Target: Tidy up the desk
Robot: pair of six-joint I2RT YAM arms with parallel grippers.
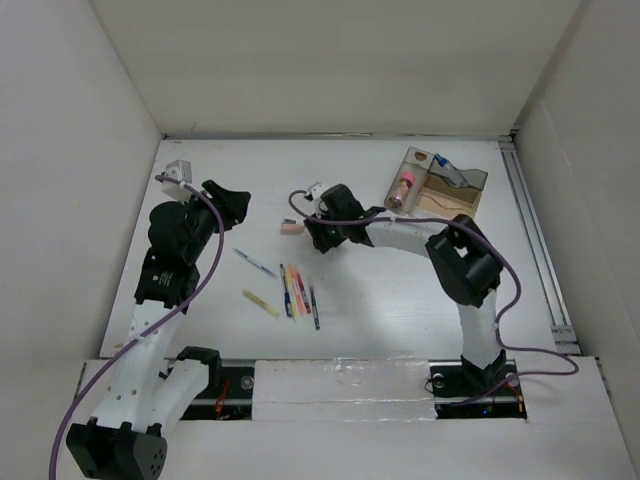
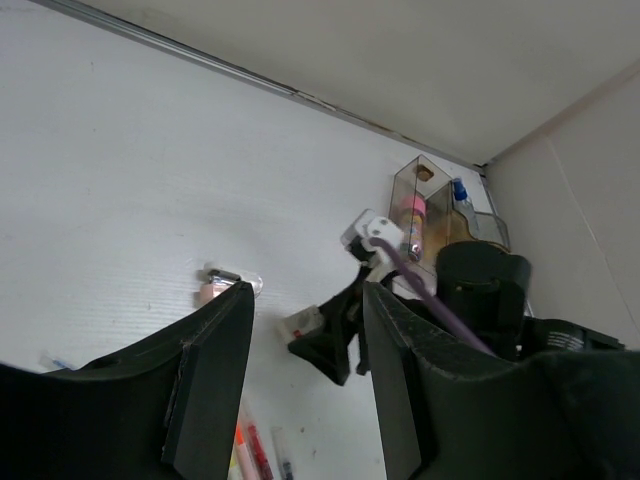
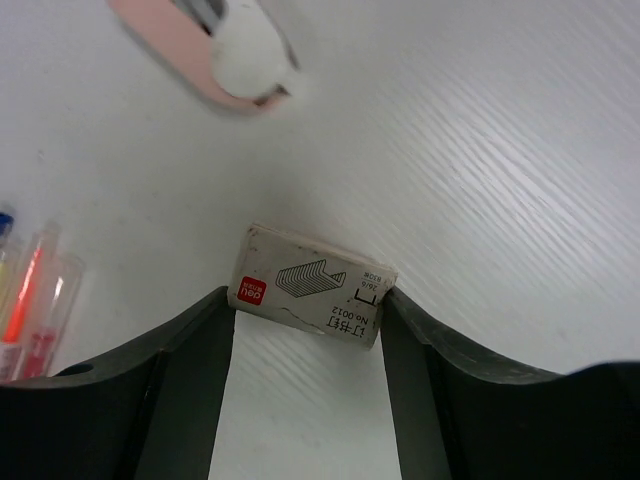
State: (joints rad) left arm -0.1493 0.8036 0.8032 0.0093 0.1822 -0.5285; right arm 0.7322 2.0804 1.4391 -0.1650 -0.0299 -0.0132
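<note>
The white desk (image 1: 400,290) holds scattered stationery. My right gripper (image 1: 318,236) is low over its middle; in the right wrist view its fingers (image 3: 205,330) press on both short ends of a small white staple box (image 3: 315,285). The box also shows in the left wrist view (image 2: 304,322). A pink stapler (image 1: 291,228) lies just left of it, and shows in the right wrist view too (image 3: 215,50). My left gripper (image 1: 232,205) is open and empty, held above the desk's left side.
Several pens (image 1: 297,291) lie side by side at the centre front, with a yellow stick (image 1: 262,303) and a blue pen (image 1: 255,263) beside them. A clear compartment tray (image 1: 470,190) with a pink tube (image 1: 404,188) stands back right. A metal rail (image 1: 535,240) runs along the right.
</note>
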